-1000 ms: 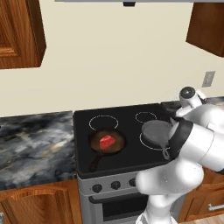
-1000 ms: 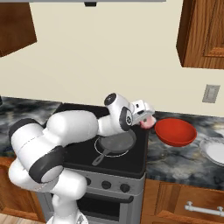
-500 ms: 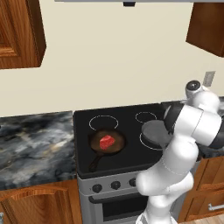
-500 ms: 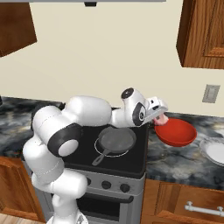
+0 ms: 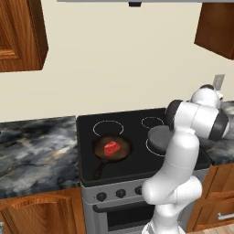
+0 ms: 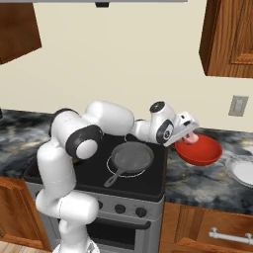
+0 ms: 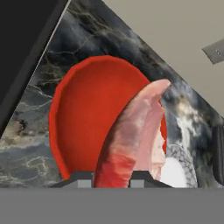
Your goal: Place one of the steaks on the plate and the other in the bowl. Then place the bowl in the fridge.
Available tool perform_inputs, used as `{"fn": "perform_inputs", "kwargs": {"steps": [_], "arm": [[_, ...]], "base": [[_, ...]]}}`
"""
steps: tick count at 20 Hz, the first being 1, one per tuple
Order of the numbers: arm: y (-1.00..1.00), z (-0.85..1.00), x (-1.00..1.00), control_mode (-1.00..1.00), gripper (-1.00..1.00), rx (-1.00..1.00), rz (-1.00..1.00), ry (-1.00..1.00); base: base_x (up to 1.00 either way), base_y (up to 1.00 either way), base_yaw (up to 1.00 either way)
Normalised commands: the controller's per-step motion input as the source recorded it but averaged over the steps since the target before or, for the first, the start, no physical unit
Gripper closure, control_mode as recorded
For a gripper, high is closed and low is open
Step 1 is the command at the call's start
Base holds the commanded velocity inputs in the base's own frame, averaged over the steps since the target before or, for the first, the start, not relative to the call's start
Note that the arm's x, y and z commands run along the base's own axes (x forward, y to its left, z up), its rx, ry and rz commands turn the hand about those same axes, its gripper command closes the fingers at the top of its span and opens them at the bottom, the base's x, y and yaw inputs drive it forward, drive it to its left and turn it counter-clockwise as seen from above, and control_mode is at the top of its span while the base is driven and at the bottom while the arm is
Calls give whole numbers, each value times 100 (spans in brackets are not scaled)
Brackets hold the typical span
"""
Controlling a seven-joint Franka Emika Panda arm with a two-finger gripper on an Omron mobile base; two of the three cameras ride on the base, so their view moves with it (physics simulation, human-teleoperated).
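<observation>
My gripper (image 6: 189, 135) is shut on the pale pink steak (image 6: 192, 139) and holds it just above the left side of the glossy red bowl (image 6: 201, 152) on the counter right of the stove. In the hand view the pink steak (image 7: 133, 140) hangs between the fingertips of the gripper (image 7: 111, 179), with the red bowl (image 7: 85, 120) below it. The bright red steak (image 5: 112, 148) lies in the dark frying pan (image 5: 111, 151) on the stove's left side. A white plate (image 6: 245, 171) sits to the right of the bowl. The fridge is out of view.
An empty dark frying pan (image 6: 130, 157) rests on the black stove top (image 6: 94, 168) under my forearm. Dark marble counter (image 6: 207, 180) runs on both sides of the stove. Wooden cabinets (image 6: 230, 37) hang above, and a wall outlet (image 6: 238, 105) is behind the plate.
The arm has swung to the right with the pink steak, from over the stove's pan to over the red bowl. The red steak has stayed in its pan.
</observation>
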Motion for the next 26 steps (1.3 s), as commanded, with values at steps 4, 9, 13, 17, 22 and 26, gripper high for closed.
{"fn": "perform_inputs", "kwargs": {"steps": [4,9,13,17,22,26], "arm": [[-21,-31,34,-100,100,0,4,7],[-26,-32,29,-100,100,0,4,9],[-37,-38,33,-100,100,0,4,3],[-19,-29,44,-100,-100,0,3,5],[-15,-15,26,-100,-100,0,3,2],[8,2,-18,-100,-100,-1,3,0]], "base": [[0,0,0],[0,0,0],[0,0,0],[0,0,0],[0,0,0],[0,0,0]]}}
